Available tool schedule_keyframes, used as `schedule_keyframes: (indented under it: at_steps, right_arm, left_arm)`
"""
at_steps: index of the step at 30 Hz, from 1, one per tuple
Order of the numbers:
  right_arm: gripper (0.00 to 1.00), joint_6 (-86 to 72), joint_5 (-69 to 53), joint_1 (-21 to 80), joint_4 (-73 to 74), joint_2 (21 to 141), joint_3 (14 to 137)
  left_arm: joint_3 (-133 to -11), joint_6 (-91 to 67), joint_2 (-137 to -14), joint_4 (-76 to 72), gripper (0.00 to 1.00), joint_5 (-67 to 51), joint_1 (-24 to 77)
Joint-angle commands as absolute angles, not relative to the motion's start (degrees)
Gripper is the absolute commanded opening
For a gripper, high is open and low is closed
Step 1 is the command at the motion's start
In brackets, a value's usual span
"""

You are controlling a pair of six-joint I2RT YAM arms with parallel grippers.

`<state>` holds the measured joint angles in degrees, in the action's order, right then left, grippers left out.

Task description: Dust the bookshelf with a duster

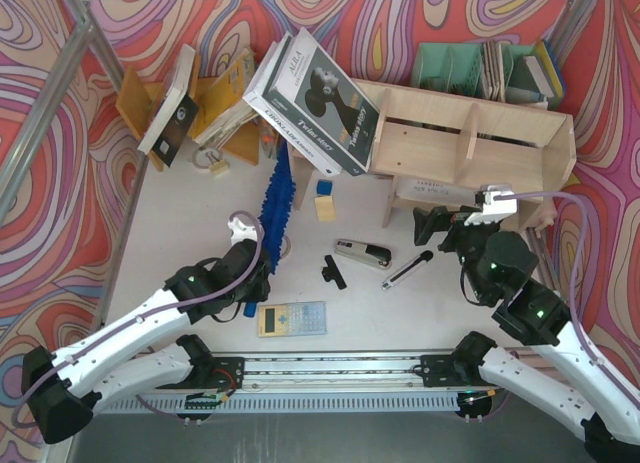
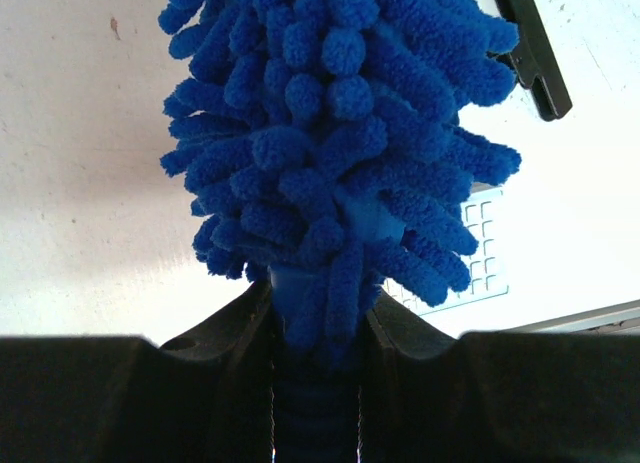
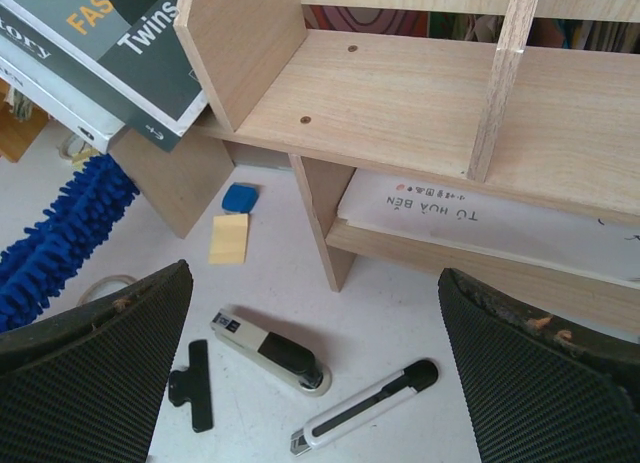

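Note:
The bright blue fluffy duster (image 1: 280, 195) stretches from my left gripper (image 1: 258, 258) up toward the left end of the pale plywood bookshelf (image 1: 470, 133). In the left wrist view the left gripper (image 2: 318, 323) is shut on the duster's (image 2: 330, 133) blue handle, with the fluffy head filling the view above the jaws. My right gripper (image 1: 445, 231) hovers open in front of the bookshelf's legs. Its wide-apart fingers (image 3: 90, 373) frame the table below the bookshelf (image 3: 400, 93), with nothing held between them. The duster's head (image 3: 55, 238) shows at the left of the right wrist view.
Large books (image 1: 315, 98) lean on the bookshelf's left end. On the table lie a stapler (image 1: 362, 253), a utility knife (image 1: 405, 270), a black clip (image 1: 335, 271), a calculator (image 1: 292, 318) and a yellow note pad (image 1: 325, 207). An orange rack (image 1: 215, 108) and a green organiser (image 1: 450, 68) stand behind.

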<state>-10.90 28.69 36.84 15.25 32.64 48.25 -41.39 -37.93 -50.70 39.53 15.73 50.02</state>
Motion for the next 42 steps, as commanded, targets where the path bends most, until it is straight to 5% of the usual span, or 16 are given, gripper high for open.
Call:
schedule_keyframes:
  at_steps: [1,12,27,42]
  right_arm:
    - [0.99,-8.9,31.0,36.9,14.8,32.9,49.2]
    - [0.99,-9.0,30.9,36.9,13.4,30.0,47.3]
    - [0.99,-8.7,31.6,36.9,13.1,30.4,46.9]
    - [0.98,-9.0,31.2,36.9,12.8,30.6,46.9]
  left_arm:
    - [-41.4,-38.8,-50.2,35.2,0.0,16.1,49.8]
    - [-48.6,-35.4,-45.8,35.3,0.0,21.6,49.8]
    - [-40.3,-39.5,-55.0,30.6,0.0,15.2,49.9]
    - [-44.7,-38.4,-39.2,33.4,0.0,21.1,49.8]
